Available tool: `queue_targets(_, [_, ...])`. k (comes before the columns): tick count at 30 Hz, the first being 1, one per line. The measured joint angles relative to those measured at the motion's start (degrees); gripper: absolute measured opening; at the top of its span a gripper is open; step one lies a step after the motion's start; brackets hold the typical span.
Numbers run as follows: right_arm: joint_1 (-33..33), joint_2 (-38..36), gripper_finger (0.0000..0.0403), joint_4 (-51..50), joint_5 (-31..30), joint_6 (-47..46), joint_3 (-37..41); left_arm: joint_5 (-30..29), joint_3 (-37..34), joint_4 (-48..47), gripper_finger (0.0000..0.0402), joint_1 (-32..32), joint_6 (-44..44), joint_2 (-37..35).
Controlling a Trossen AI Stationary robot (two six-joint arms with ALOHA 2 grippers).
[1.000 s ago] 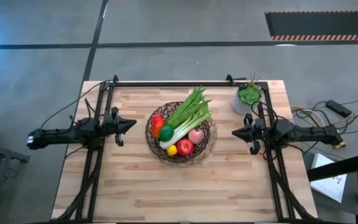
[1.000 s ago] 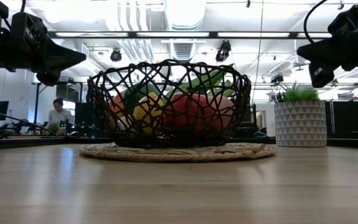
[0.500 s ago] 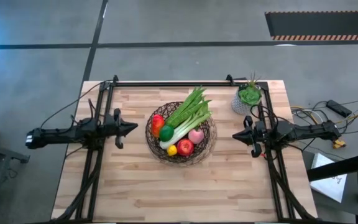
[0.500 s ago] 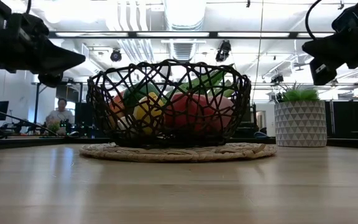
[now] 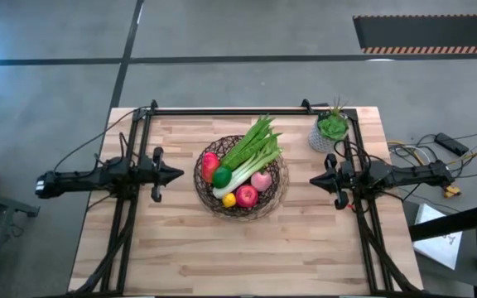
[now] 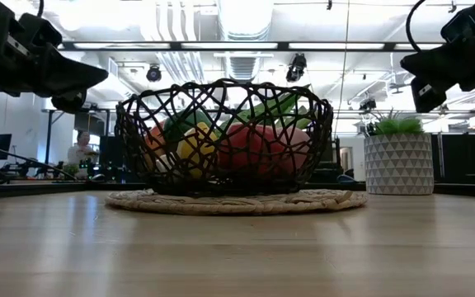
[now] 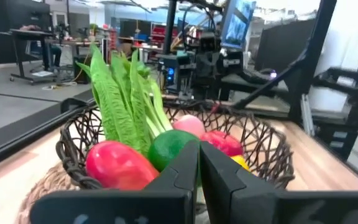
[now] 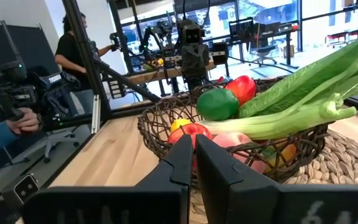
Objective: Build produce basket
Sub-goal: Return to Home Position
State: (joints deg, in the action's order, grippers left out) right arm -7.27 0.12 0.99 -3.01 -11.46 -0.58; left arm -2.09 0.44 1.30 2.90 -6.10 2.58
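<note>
The dark woven-wire basket [image 5: 240, 176] stands on its pale woven base at the table's middle. Inside it lie a celery stalk [image 5: 243, 170], a long green vegetable [image 5: 251, 141], a red-orange fruit [image 5: 209, 163], a lime [image 5: 221, 176], a pink fruit [image 5: 261, 180], a red fruit [image 5: 247, 195] and a lemon [image 5: 229, 199]. My left gripper [image 5: 180, 174] hovers left of the basket, shut and empty. My right gripper [image 5: 311, 178] hovers right of it, shut and empty. Both wrist views face the basket [image 7: 166, 155] [image 8: 241, 143].
A small grey pot with a green plant [image 5: 330, 131] stands at the table's far right, close beside my right arm. People show in the room beyond the table [image 8: 76, 46]. Bare wood lies along the table's near half [image 5: 238, 257].
My left gripper has dropped slightly beside the basket. My right gripper has stayed nearly in place. The basket and its produce have stayed still.
</note>
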Motion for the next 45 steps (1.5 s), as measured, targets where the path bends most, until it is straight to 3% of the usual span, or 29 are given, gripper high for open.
queue_targets(20, [0.0,2.4,0.0012,0.3,0.0,6.1,0.0,-0.5,-0.1,0.9,0.0,0.0,0.6,8.3])
queue_targets(45, [0.0,2.4,0.0012,0.8,-0.1,5.9,0.0,-0.3,-0.2,1.2,0.0,0.0,0.5,11.3])
